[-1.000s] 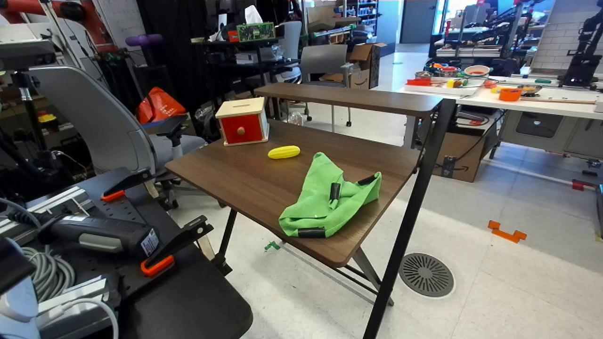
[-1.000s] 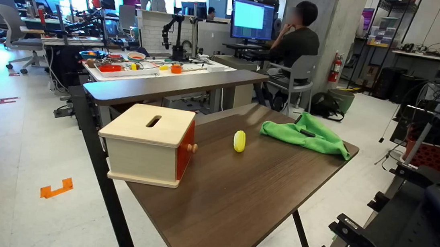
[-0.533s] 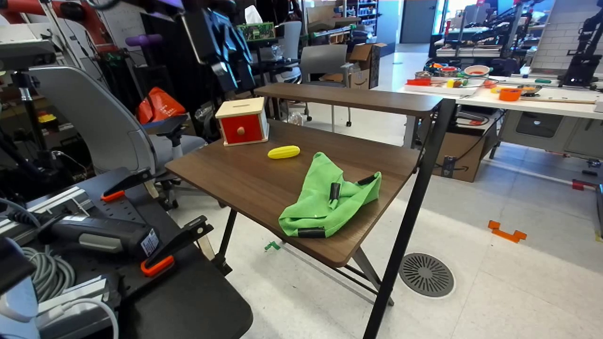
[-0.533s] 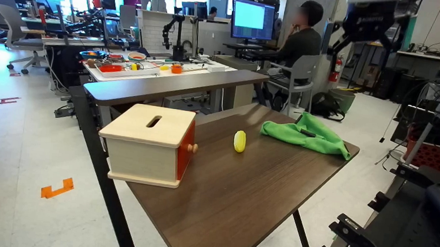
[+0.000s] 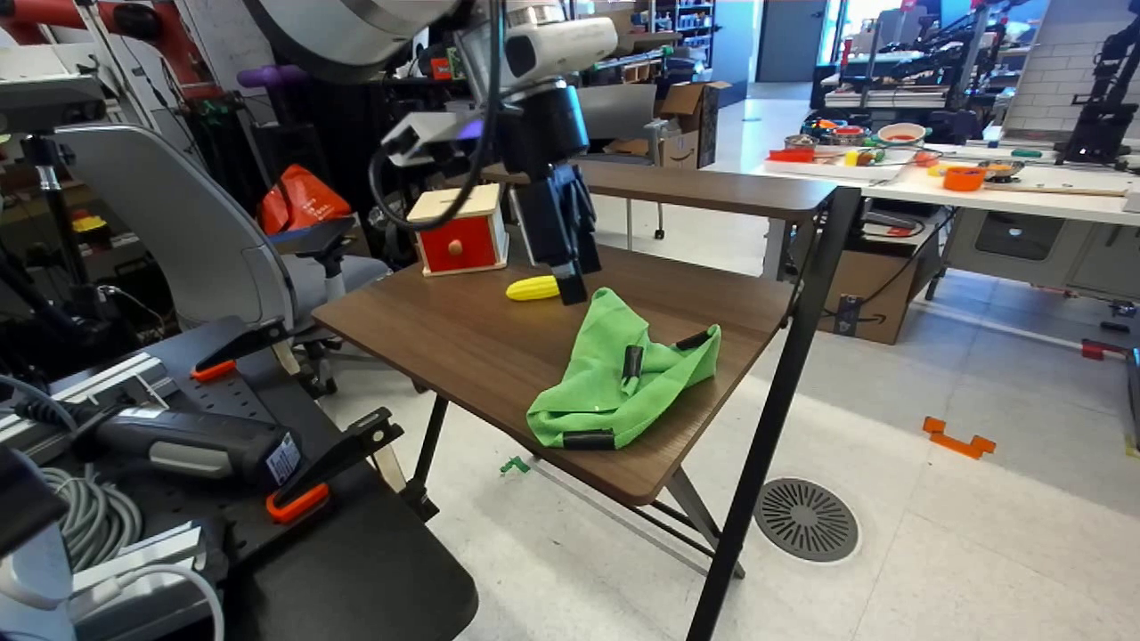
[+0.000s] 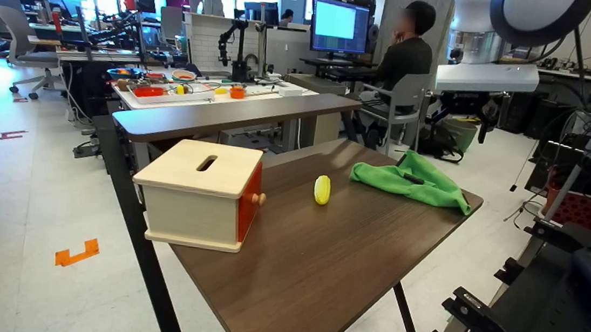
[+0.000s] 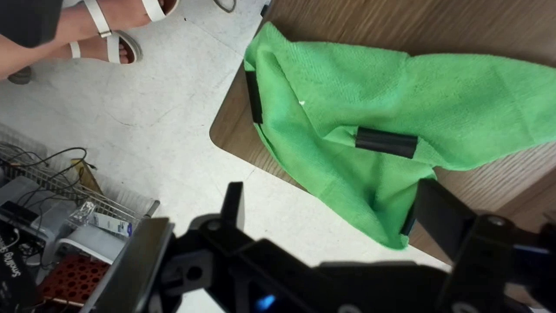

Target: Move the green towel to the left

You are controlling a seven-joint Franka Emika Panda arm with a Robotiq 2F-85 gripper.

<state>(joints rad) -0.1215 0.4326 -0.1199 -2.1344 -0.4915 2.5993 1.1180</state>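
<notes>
The brown table (image 6: 329,267) fills the middle of both exterior views, with a white table (image 5: 1033,202) beyond it. The arm (image 5: 561,46) is cut off at the top. In an exterior view the green towel (image 5: 606,383) lies crumpled at the brown table's near right; the wrist view crops it. On the white table, a white tray (image 6: 188,99) holds red and yellow things (image 6: 148,91) hard to make out. At the brown table's far left stands a wooden box (image 5: 470,249), drawer closed, inside hidden. The gripper (image 7: 329,182) is released, jaws wide apart, hanging clear of the towel. Between box and towel lies a yellow piece (image 5: 532,288), its right end behind the gripper.
</notes>
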